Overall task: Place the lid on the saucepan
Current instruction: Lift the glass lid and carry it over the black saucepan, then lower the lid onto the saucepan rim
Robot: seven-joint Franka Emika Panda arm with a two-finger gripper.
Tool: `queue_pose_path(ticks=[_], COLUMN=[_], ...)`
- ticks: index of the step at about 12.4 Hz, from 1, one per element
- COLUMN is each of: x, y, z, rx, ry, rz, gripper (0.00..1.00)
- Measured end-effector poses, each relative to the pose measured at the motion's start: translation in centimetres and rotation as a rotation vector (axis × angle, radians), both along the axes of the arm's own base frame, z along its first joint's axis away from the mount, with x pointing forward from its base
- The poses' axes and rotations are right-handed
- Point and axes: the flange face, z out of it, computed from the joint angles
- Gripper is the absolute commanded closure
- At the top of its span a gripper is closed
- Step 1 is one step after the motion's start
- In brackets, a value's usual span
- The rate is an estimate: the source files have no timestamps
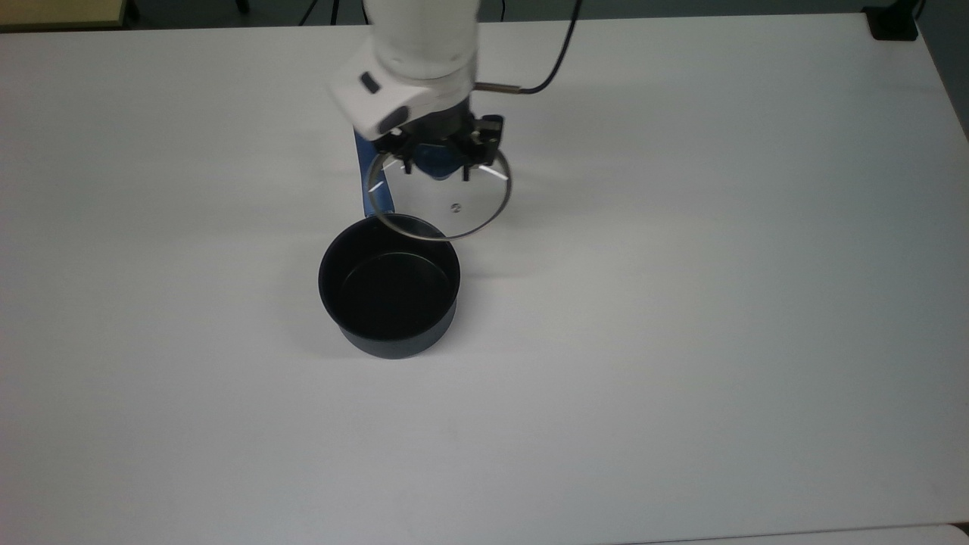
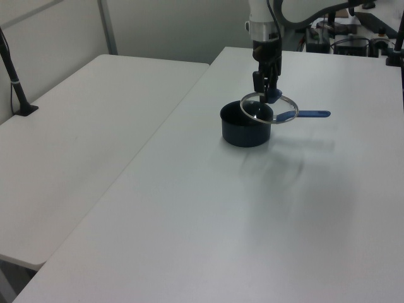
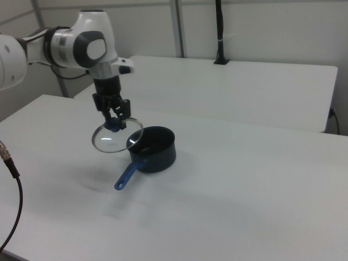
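- The white robot arm (image 1: 420, 45) reaches down over the white bench (image 1: 681, 303), and its black two-finger end effector (image 1: 439, 163) is clamped on the blue centre knob (image 1: 437, 160) of the round clear glass lid with a thin metal rim (image 1: 447, 200).
- The lid hangs in the air under the end effector, clear of the bench, roughly level with a slight tilt; in the left view (image 2: 260, 108) and the right view (image 3: 116, 136) it floats above the height of the pot's rim.
- A small steam vent (image 1: 455, 207) shows in the glass, just below the end effector in the top view.
- The small round saucepan, dark navy outside and black inside (image 1: 389, 286), stands upright on the bench below and to the left of the end effector in the top view, open and uncovered.
- In the top view the lid's lower-left edge overlaps the pot's upper rim; most of the glass lies off to the side, over the bench and the handle.
- The long straight blue handle (image 1: 375, 189) runs from the pot towards the end effector and passes beneath the lid; in the right view its holed end (image 3: 119, 185) points towards the camera, past the end effector (image 3: 115, 120).
- In the left view the end effector (image 2: 265, 88) hangs above and just right of the pot (image 2: 246, 129), whose handle points to the left view's right.
- A black cable (image 1: 545, 68) trails from the wrist.
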Motion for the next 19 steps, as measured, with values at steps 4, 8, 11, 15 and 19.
queue_pose_path(ticks=[4,8,11,15,19], x=[2.1,3.3,4.4,5.5,6.1], y=[-4.2,-6.0,-6.7,-7.6,-7.6], z=[-1.4,-2.3,-2.9,-3.0,-4.2], rx=[-0.001,-0.008,-0.009,-0.007,-0.006], ry=[0.003,0.001,-0.019,-0.080,-0.087], rz=[-0.106,-0.221,-0.296,-0.404,-0.447], gripper=[0.48,0.48,0.48,0.48,0.48])
